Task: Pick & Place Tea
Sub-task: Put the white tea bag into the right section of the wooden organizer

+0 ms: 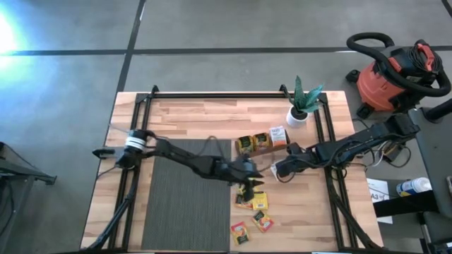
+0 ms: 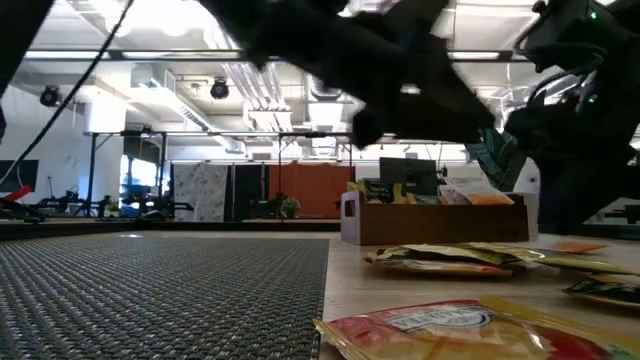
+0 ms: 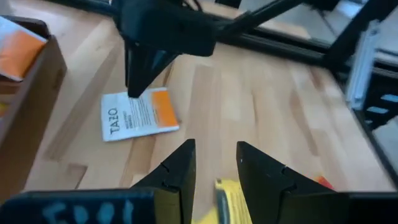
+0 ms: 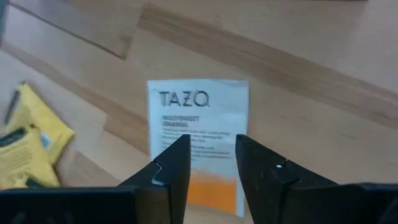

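A white-and-orange tea sachet (image 4: 198,106) lies flat on the wooden table, in front of the brown tray (image 1: 261,143) that holds more sachets. My right gripper (image 4: 211,146) points down over it, open, with a finger on either side of its orange end. In the left wrist view that same sachet (image 3: 140,115) lies under the right arm's fingertip. My left gripper (image 3: 214,149) is open near the table's middle, well above a yellow sachet (image 3: 227,196). Several yellow and orange sachets (image 1: 251,201) lie scattered toward the near edge. My right gripper comes down on the white-and-orange sachet from above, its fingertip (image 3: 134,90) at the sachet's edge; I cannot tell whether it touches. The sachet lies flat on the table.
A grey woven mat (image 1: 187,204) covers the table's near left. A potted plant (image 1: 300,113) stands at the far right. Black frame rails run along both sides. A red vacuum (image 1: 392,77) stands on the floor beyond the table. Bare wood lies right of the sachets.
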Robot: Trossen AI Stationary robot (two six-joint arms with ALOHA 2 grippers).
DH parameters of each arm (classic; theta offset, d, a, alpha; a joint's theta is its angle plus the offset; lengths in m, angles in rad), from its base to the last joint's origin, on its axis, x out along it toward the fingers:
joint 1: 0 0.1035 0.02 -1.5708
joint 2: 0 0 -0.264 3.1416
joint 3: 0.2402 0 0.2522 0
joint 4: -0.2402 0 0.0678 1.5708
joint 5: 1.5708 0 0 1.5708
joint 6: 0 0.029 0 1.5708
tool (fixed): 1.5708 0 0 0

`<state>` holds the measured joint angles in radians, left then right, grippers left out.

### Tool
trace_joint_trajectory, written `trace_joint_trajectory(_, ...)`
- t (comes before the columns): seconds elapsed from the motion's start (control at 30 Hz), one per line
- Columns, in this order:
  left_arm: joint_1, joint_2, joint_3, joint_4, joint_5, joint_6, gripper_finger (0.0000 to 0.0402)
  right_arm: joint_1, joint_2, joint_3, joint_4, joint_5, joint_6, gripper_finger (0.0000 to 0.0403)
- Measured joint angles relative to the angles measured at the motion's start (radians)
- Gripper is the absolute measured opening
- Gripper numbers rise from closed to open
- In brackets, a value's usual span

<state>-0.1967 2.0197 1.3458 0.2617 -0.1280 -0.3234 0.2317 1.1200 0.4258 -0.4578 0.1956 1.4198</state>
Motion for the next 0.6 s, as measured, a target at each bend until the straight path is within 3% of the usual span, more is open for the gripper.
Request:
trace_joint_trajectory(0.33, 0.025, 0.324, 0.476, -0.315, 0.001, 0.040, 0.0110, 0.008, -0.071, -0.129, 0.088, -0.010, 0.060, 0.0121)
trace_joint_trajectory(0.4, 0.032, 0.359, 0.529, -0.395, 0.000, 0.041, 0.0110, 0.008, -0.093, -0.146, 0.109, -0.011, 0.059, 0.0121)
trace_joint_trajectory(0.6, 0.060, 0.422, 0.587, -0.389, 0.001, 0.037, 0.0110, 0.008, -0.161, -0.225, 0.209, -0.026, 0.078, 0.0121)
